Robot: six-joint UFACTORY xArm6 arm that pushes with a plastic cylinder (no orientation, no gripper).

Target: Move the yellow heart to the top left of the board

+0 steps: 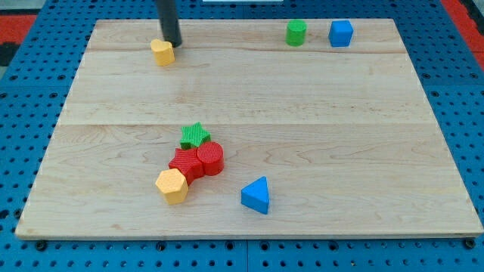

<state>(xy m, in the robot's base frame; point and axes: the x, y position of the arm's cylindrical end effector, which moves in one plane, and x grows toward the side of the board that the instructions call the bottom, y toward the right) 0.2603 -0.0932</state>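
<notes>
The wooden surface (302, 113) lies on blue pegboard. My tip (173, 43) touches the yellow heart (162, 52) at the view's top left. There is no gripper, only the rod.

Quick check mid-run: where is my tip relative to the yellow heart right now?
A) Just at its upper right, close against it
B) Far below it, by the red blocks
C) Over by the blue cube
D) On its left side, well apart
A: my tip sits at the upper right edge of the yellow heart, near the view's top left of the board; whether they actually touch cannot be told.
</notes>
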